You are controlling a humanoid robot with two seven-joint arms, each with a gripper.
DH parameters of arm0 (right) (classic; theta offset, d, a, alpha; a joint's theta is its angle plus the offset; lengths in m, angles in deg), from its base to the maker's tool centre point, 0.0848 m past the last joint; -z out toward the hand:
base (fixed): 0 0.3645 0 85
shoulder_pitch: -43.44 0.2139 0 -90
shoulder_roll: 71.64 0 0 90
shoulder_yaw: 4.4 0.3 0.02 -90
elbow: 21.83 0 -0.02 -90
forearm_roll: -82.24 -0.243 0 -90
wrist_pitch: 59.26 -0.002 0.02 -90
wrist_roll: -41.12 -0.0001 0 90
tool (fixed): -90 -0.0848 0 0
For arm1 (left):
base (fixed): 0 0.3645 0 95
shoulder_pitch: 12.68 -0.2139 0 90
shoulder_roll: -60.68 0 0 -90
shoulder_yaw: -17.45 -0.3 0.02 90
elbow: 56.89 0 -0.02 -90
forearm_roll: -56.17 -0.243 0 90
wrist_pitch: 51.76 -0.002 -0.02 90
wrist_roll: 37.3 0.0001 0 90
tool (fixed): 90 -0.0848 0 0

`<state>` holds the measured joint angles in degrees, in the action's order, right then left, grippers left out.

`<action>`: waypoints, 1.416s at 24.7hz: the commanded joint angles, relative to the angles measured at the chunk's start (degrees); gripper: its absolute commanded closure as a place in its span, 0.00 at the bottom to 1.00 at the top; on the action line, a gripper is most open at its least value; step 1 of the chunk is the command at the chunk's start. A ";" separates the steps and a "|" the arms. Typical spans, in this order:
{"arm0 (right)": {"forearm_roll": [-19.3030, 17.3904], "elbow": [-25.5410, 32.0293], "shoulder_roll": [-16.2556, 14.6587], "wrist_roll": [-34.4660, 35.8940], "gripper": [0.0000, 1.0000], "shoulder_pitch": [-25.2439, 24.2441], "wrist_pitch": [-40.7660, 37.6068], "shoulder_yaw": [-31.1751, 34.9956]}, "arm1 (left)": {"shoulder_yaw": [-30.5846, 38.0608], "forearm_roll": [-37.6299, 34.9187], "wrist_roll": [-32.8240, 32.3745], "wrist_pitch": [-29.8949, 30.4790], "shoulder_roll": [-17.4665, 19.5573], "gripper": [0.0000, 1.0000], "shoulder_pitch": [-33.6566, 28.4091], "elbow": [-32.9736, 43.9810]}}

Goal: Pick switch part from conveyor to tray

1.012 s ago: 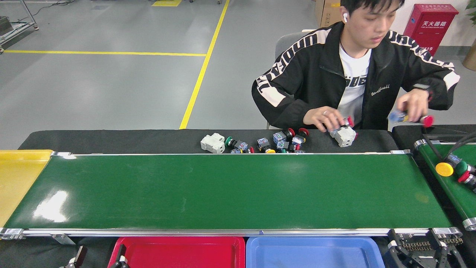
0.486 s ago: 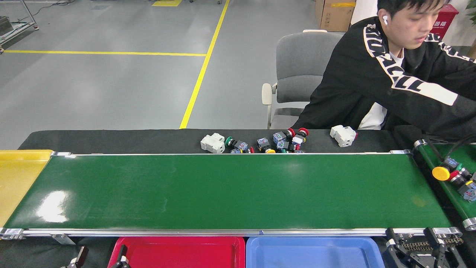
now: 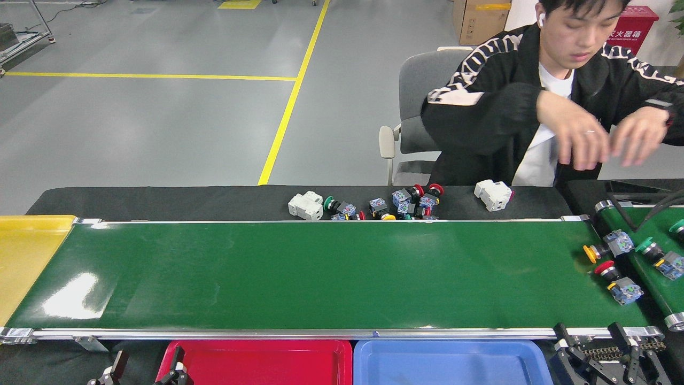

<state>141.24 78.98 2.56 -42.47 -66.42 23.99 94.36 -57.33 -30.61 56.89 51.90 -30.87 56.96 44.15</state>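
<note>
My left gripper (image 3: 144, 371) sits at near edge, left of red tray (image 3: 262, 363); fingers spread apart, nothing held. Right gripper (image 3: 606, 361) near bottom right, by blue tray (image 3: 449, 363); fingers parted too, empty. Conveyor (image 3: 320, 272) mostly bare. Two switch parts at its right end: yellow-capped switch part (image 3: 606, 247) and, nearer me, red-capped switch part (image 3: 617, 280). More parts on angled belt (image 3: 654, 267) at far right. Spare parts pile (image 3: 395, 206) on black cloth beyond belt. Person (image 3: 550, 107) seated far right, both hands raised, blurred. Yellow tray (image 3: 26, 256) at left end.
</note>
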 commanded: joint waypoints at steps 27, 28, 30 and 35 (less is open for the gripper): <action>1.12 -20.39 -0.37 -6.67 0.04 20.04 4.99 -2.78 | -0.02 -0.41 0.39 -0.56 0.41 0.00 0.59 0.73; 1.21 -21.00 -0.29 -6.76 0.04 20.74 4.99 -3.48 | -0.02 -0.32 0.48 -0.56 0.41 0.00 0.59 0.73; 1.12 -22.15 -0.20 -6.76 0.04 22.15 5.61 -5.33 | -0.02 -0.32 0.48 -0.56 0.41 0.00 0.59 0.73; 1.12 -23.73 -0.11 -6.67 0.04 24.43 7.72 -8.23 | -0.02 -0.41 0.48 -0.56 0.41 0.00 0.67 0.73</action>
<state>142.34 54.91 2.56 -49.30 -42.85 31.17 86.27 -57.37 -30.82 57.10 51.53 -30.54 57.23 44.15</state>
